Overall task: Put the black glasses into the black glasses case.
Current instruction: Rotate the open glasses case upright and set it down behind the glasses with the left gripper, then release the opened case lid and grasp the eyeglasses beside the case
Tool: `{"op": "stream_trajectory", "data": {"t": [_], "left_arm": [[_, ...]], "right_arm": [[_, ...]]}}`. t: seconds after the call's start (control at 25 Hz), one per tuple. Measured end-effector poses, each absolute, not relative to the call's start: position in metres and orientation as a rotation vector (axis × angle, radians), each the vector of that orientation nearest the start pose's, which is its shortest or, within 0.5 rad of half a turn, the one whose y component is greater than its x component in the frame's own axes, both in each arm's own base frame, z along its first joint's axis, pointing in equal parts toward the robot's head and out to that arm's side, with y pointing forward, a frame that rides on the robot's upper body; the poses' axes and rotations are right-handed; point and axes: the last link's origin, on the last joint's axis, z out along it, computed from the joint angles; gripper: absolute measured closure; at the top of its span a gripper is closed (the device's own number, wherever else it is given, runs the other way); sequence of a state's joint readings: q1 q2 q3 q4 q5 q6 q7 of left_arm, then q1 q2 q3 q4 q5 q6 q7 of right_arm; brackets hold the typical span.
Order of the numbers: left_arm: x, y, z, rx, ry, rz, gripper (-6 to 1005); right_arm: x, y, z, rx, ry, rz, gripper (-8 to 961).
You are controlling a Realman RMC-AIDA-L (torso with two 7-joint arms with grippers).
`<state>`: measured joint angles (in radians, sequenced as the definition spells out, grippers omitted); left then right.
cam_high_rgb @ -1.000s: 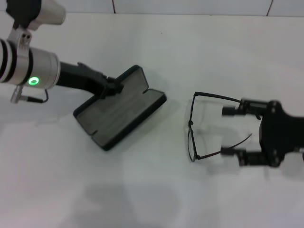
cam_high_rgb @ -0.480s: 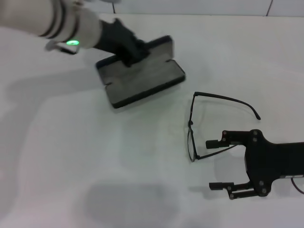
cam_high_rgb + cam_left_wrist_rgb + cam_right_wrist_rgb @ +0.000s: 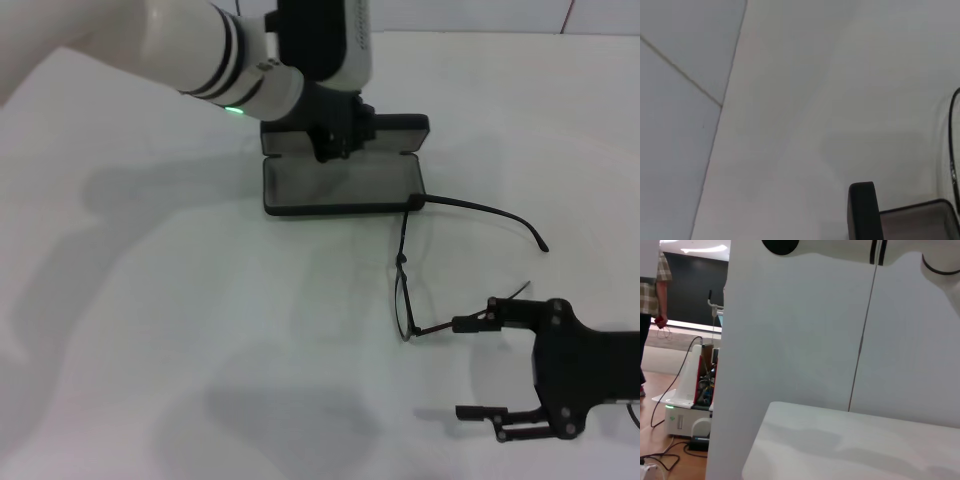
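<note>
The black glasses case (image 3: 340, 186) lies open on the white table, grey lining up, its lid (image 3: 398, 127) raised at the far side. My left gripper (image 3: 335, 135) is shut on the lid's edge. The case's right front corner touches the far hinge of the black glasses (image 3: 403, 290), which rest unfolded just in front of it with temple arms pointing right. My right gripper (image 3: 468, 368) is open at the lower right, its upper finger (image 3: 470, 324) above the near temple arm. The left wrist view shows a case corner (image 3: 864, 210) and a glasses temple arm.
The white table (image 3: 150, 330) stretches left and forward of the case, with a tiled wall behind it. The right wrist view shows a white wall panel (image 3: 800, 330), a table surface and a room with equipment beyond.
My left arm has carried the open case right and back from the left side until it meets the glasses. My right gripper has dropped toward the near edge, off the far temple arm.
</note>
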<state>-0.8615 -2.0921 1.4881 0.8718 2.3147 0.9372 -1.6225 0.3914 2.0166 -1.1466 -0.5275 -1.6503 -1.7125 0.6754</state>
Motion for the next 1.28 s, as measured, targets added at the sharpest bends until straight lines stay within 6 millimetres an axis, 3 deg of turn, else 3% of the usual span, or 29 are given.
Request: {"op": "stream_trajectory", "data": {"t": [0.6,0.72,0.84,0.96,1.12,1.28], "left_arm": [[-0.123,0.414,-0.073,-2.751,0.365,0.309,682],[-0.117,0.412,-0.061,-2.735,0.304,0.16,670],[-0.114,0.406,-0.047,-2.753,0.177,-0.1,583],[-0.125,0.394,-0.032,-2.768,-0.011,-0.447,496],[-0.161,0.374,-0.025,-2.711,-0.228,-0.798,496],[-0.2,0.352,-0.028,-2.599,-0.356,-0.964,496]], "right_arm": [[0.272,0.251,-0.027,-2.861,-0.245,0.863,220],[0.272,0.253,-0.027,-2.858,-0.243,0.853,221],[0.269,0.256,-0.026,-2.836,-0.243,0.863,221],[0.261,0.271,-0.015,-2.696,-0.2,0.938,221],[0.246,0.298,0.007,-2.538,-0.167,1.0,220],[0.214,0.322,0.032,-2.635,-0.427,0.812,221]]}}
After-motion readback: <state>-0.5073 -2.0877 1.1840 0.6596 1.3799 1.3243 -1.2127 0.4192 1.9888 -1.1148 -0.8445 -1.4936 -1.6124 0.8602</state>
